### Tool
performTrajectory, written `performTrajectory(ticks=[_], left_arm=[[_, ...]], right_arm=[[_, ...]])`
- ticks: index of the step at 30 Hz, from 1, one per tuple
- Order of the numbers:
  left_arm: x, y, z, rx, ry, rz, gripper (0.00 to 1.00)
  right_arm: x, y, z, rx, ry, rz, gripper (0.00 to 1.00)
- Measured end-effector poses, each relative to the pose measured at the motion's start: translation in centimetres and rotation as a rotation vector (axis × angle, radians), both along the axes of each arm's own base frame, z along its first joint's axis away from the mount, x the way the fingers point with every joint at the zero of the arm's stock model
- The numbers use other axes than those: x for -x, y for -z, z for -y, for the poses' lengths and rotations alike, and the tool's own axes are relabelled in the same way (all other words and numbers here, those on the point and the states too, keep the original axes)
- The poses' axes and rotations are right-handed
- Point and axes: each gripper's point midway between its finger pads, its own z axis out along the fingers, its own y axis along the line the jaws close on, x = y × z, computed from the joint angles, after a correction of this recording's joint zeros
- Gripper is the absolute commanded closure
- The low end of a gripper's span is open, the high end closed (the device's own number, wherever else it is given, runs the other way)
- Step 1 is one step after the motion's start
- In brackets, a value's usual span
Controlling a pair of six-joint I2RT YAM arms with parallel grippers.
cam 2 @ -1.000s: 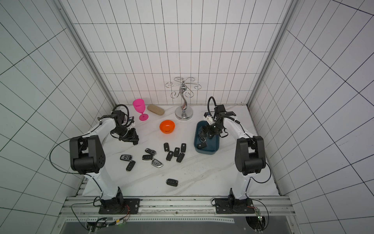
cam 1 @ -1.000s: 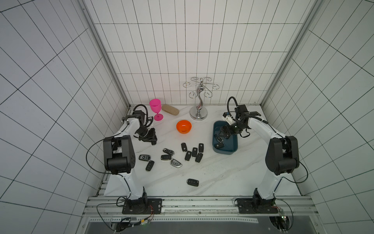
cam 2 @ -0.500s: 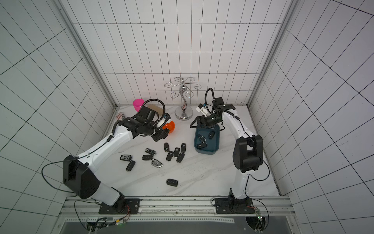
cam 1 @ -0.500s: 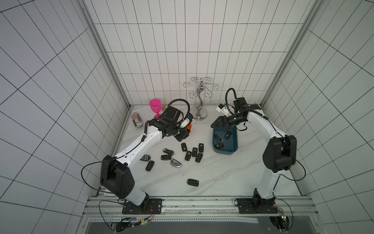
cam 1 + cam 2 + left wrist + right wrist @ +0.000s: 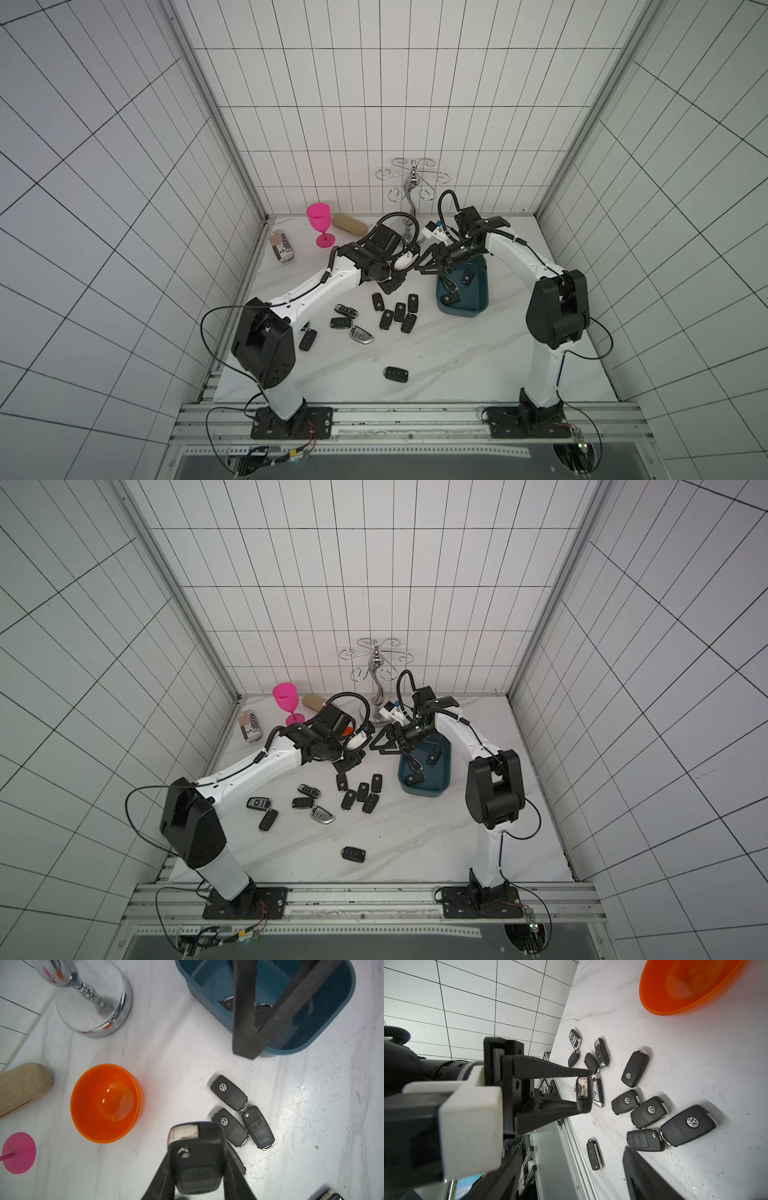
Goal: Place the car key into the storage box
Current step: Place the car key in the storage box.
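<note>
Car key (image 5: pixel 196 1147): clamped in left gripper (image 5: pixel 584 1091)
Right gripper (image 5: pixel 419 264): jaws apart, empty, near left gripper
Storage box (image 5: pixel 461 311): 3 keys (image 5: pixel 451 298) inside

We log the car key (image 5: pixel 196 1159): a black flip fob with a chrome end cap, buttons facing the wrist camera. It is pinched between the fingers (image 5: pixel 162 1176) of the left gripper (image 5: pixel 197 1167), above the desk (image 5: pixel 187 1053).

The storage box (image 5: pixel 473 299) is a dark teal tub with rounded corners and low walls, upright on the desk. We count three fobs (image 5: pixel 451 285) inside.
</note>
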Motion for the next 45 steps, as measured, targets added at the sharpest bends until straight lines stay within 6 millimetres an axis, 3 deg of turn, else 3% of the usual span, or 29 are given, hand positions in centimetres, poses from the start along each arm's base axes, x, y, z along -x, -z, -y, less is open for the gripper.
performTrajectory(ticks=[7,20,25,29,32,37,40,42,44,45], left_arm=[[-0.8,-2.6,1.6,0.054,0.003,0.051,0.72],[0.3,-1.8,3.1,0.035,0.035,0.017,0.71],[0.9,-2.8,4.5,0.063,0.07,0.025,0.71],[1.2,-2.8,4.8,0.061,0.076,0.013,0.71],[1.2,-2.3,4.9,0.054,0.075,-0.002,0.71],[1.2,-2.0,4.8,0.048,0.072,-0.014,0.69],[1.1,-2.0,4.8,0.043,0.07,-0.015,0.56],[1.0,-2.0,5.1,0.047,0.072,-0.014,0.35],[0.9,-1.9,5.3,0.047,0.078,-0.015,0.2],[0.9,-1.9,5.5,0.047,0.08,-0.015,0.18]], right_arm=[[0.0,-0.1,-0.3,-0.005,-0.005,0.004,0.29],[-0.1,0.6,-0.4,0.0,-0.005,-0.009,0.43],[-0.1,1.2,-0.6,0.006,-0.012,-0.021,0.48],[0.1,1.3,-1.0,0.002,-0.022,-0.024,0.59],[0.2,1.4,-1.2,-0.001,-0.029,-0.024,0.73],[0.2,1.7,-1.2,0.014,-0.031,-0.015,0.89],[0.2,1.7,-1.2,0.012,-0.033,-0.013,0.97],[0.2,1.7,-1.2,0.013,-0.033,-0.011,0.98],[0.2,1.8,-1.2,0.016,-0.033,-0.01,0.98],[0.2,1.8,-1.2,0.019,-0.032,-0.01,0.98]])
